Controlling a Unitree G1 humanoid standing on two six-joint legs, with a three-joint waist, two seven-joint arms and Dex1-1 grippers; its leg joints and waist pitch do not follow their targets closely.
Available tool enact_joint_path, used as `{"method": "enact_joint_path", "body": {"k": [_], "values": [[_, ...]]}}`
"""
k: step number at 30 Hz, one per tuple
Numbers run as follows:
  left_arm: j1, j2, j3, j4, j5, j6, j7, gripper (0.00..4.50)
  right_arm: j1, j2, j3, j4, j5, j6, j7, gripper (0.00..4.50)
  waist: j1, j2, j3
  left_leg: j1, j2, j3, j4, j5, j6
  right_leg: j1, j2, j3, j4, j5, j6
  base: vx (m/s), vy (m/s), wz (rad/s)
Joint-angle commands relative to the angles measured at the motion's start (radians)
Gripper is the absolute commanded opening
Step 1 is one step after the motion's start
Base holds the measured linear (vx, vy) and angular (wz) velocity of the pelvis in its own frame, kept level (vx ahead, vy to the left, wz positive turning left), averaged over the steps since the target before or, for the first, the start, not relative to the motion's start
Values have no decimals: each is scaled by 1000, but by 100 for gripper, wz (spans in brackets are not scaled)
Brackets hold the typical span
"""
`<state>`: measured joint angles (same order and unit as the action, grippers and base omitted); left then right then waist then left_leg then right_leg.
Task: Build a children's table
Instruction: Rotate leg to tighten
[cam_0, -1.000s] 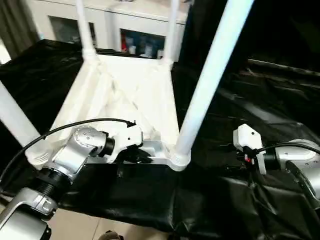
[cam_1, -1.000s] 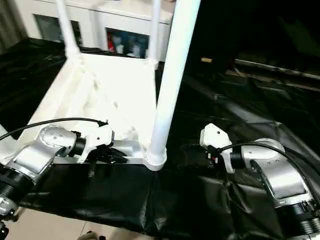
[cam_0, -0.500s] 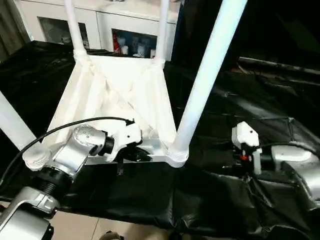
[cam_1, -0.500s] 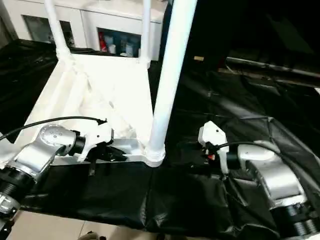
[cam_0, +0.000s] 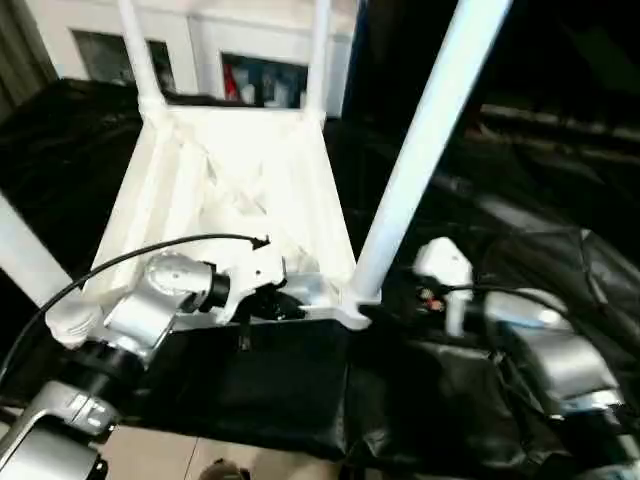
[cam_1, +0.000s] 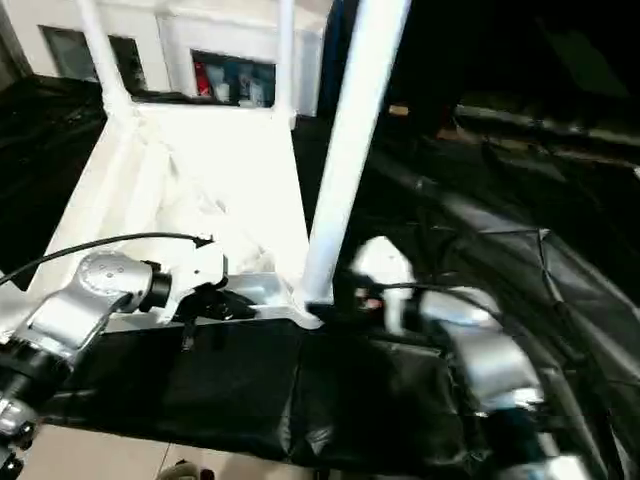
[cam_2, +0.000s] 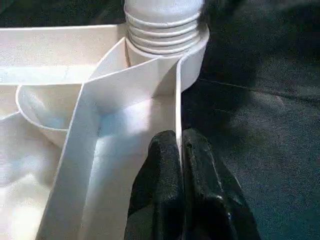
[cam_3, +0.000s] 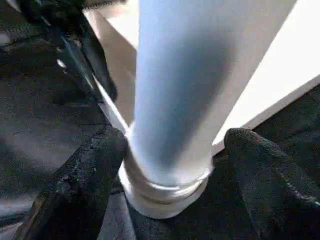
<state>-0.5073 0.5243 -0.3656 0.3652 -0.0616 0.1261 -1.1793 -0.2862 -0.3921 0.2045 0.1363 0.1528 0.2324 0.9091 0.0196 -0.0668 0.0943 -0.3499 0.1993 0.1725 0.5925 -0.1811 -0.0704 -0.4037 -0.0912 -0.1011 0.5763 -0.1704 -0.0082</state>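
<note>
Clearly the build is at the leg stage: the children's table (cam_0: 240, 190) lies upside down on the black-draped tabletop (cam_0: 560, 190), its near rim along the tabletop's near edge, and four white legs stand up from its corner sockets. The near-right leg (cam_0: 420, 150) rises from its ribbed socket (cam_2: 165, 30) just beside the right pincer.

The left pincer (cam_2: 180, 150) is closed on the thin raised rim (cam_2: 177, 107) of the children's table, one black finger on each side of the wall, close to that near-right corner; I judge it to be steadying the piece. The right pincer (cam_3: 170, 145) stands spread, its two fingers (cam_3: 95, 160) flanking the foot of the near-right leg without pressing on it.

Next, I would expect the right pincer to close around the leg low down and push or twist it home in the socket, while the left keeps the rim from sliding on the slick black cover. Whether the leg is fully seated cannot be told.

No brand, label or readable writing shows anywhere.
</note>
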Motion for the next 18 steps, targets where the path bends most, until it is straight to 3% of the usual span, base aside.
{"method": "enact_joint_path", "body": {"k": [1,6,8,9,10,11,12,13,14,15,16,17,18], "values": [[12,-19,31,-15,-27,-14,22,0,-19,6,11,7,-12,-10,-5,360,-3,-4,-31,20,27,-25,-86,-464,-2,15,-68,39,-114,-686,-46,0,0,0],[-18,2,21,-25,-5,-9,6,0,-29,-7,-1,9,3,-11,21,360,-1,0,-21,17,29,-29,-94,-470,-7,16,-68,42,-112,-686,-47,0,0,0],[-33,6,21,-39,0,-1,-2,0,-17,-29,3,-5,9,-8,44,360,5,14,-17,21,30,-30,-94,-485,-10,14,-69,45,-112,-681,-54,0,0,0],[-39,6,21,-49,1,5,-3,0,-11,-38,2,-11,12,-7,53,360,5,14,-17,21,31,-29,-96,-487,-11,16,-68,46,-113,-674,-58,0,0,0],[-50,3,19,-55,0,11,-10,0,-4,-49,2,-18,14,-12,65,360,10,24,-15,20,32,-31,-97,-484,-12,19,-70,46,-109,-655,-69,0,0,0],[-60,-7,16,-61,1,20,-7,0,5,-62,-6,-23,22,-11,77,360,8,17,-14,18,32,-29,-98,-480,-10,19,-68,48,-112,-646,-71,0,0,0],[-67,-15,15,-64,2,25,-4,0,12,-69,-12,-34,24,-4,77,360,11,23,-13,15,32,-28,-99,-464,-7,23,-68,52,-105,-606,-91,0,0,0],[-67,-15,15,-64,2,25,-4,0,12,-69,-12,-34,24,-4,77,360,13,21,-13,16,33,-26,-99,-455,-4,22,-68,54,-105,-595,-98,0,0,0],[-75,-25,25,-60,-1,26,9,0,12,-63,-24,-46,25,13,55,360,16,28,-16,17,32,-26,-98,-444,-2,23,-69,55,-101,-578,-110,0,0,0],[-76,-34,31,-54,-7,32,16,0,7,-54,-31,-39,26,14,41,360,17,51,-12,13,34,-26,-102,-443,-7,23,-67,58,-97,-528,-137,0,0,0],[-76,-38,32,-51,-10,35,19,0,4,-51,-34,-35,27,13,36,360,13,35,-16,6,34,-25,-101,-424,-5,32,-63,58,-88,-477,-157,0,0,0],[-69,-44,36,-53,-5,42,40,0,5,-42,-37,-36,26,17,23,360,15,34,-18,4,33,-24,-100,-401,-1,34,-64,61,-84,-454,-166,0,0,0],[-57,-45,41,-55,-5,32,54,0,5,-30,-33,-44,24,21,7,360,19,49,-30,7,34,-17,-95,-352,4,34,-65,66,-77,-378,-200,0,0,0]]}}
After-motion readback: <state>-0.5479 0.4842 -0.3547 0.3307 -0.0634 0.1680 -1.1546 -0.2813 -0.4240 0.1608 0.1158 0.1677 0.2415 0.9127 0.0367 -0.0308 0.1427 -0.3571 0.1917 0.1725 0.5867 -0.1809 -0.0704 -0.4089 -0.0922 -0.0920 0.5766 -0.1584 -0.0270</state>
